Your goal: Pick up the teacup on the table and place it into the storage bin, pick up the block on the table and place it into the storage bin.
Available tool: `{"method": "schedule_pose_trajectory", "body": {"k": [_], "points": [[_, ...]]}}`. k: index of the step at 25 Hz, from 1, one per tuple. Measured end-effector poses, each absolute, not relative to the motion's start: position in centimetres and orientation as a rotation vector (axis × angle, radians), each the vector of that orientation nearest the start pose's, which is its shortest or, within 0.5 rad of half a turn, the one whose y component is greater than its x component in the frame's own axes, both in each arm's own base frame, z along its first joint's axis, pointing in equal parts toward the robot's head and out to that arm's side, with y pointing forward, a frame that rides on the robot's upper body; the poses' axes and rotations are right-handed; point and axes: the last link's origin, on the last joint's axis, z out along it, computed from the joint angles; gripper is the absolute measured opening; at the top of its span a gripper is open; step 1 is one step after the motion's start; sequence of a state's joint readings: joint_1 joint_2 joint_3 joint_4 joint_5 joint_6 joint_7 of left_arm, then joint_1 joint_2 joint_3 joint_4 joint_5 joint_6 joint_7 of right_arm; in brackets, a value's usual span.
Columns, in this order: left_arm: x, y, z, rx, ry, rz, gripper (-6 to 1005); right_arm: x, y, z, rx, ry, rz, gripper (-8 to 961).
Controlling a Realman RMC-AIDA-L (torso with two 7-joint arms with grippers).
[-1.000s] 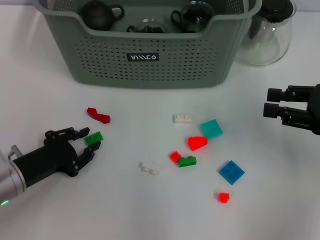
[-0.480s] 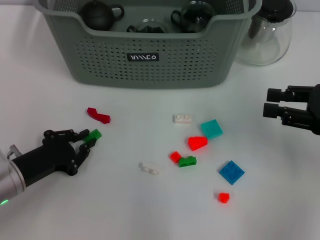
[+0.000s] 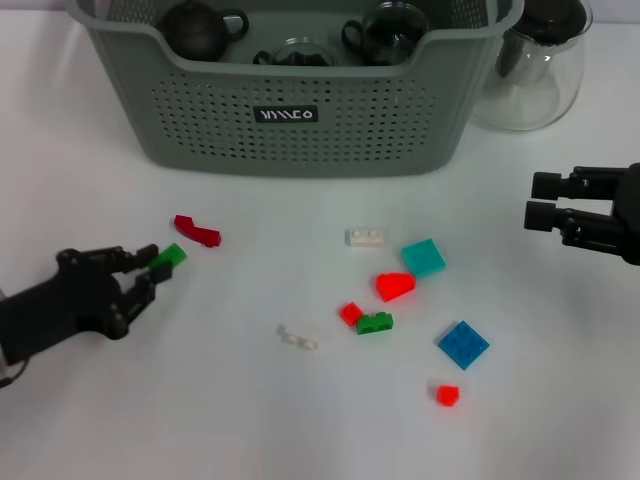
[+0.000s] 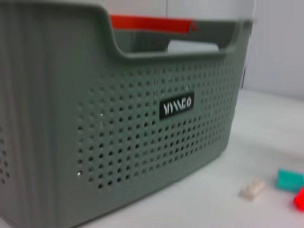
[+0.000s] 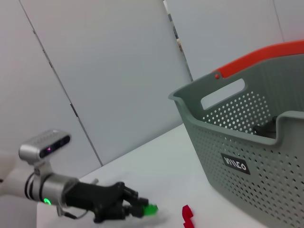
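My left gripper [image 3: 150, 268] is at the left of the table, shut on a small green block [image 3: 167, 257]. The right wrist view shows the same green block [image 5: 150, 209] at the tips of that gripper [image 5: 137, 209]. The grey-green storage bin [image 3: 300, 130] stands at the back, and its perforated wall fills the left wrist view [image 4: 118, 123]. A dark teapot [image 3: 200, 27] and glass cups sit inside it. No teacup is on the table. My right gripper [image 3: 543, 200] hovers open at the right edge, holding nothing.
Loose blocks lie in front of the bin: dark red [image 3: 197, 232], white [image 3: 366, 237], teal [image 3: 424, 257], red [image 3: 395, 286], green [image 3: 376, 323], blue [image 3: 463, 343]. A clear glass pitcher [image 3: 535, 60] with a black lid stands right of the bin.
My left gripper closed on the green block and raised it off the table. The right arm has stayed still.
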State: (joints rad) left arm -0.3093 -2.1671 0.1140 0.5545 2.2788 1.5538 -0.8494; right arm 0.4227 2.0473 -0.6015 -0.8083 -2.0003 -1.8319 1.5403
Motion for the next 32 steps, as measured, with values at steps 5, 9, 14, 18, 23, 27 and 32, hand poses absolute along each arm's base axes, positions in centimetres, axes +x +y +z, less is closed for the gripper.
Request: {"method": "schedule_pose_trajectory", "body": {"k": [5,9,14,18,23,27,32], "points": [[-34.3,23.5,0.6,-2.436,-0.796,-0.764,192,27.5,29.1,4.8,-2.756,0.761,0.82,486],[-31.9,23.9,1.8,-2.52,-0.927,-0.958,191,27.5,29.1,4.8,-2.755,0.761,0.82,486],[-28.3,25.6,2.6,-2.563,-1.045,-1.234,190,27.5,29.2,4.8,-2.755,0.758,0.818,485],[-26.3,27.2,3.3,-2.55,-1.057,-1.38,192,27.5,29.2,4.7,-2.756,0.753,0.817,485],[-21.4,32.5,6.3,-2.554,-0.952,-1.527,191,27.4,29.2,4.7,-2.758,0.753,0.818,485],[-17.6,37.1,8.6,-2.606,-0.924,-1.349,191,27.4,29.1,4.6,-2.758,0.754,0.821,486],[-14.1,43.0,9.9,-2.542,-0.973,-0.945,190,27.3,29.1,4.6,-2.76,0.753,0.824,486]]}}
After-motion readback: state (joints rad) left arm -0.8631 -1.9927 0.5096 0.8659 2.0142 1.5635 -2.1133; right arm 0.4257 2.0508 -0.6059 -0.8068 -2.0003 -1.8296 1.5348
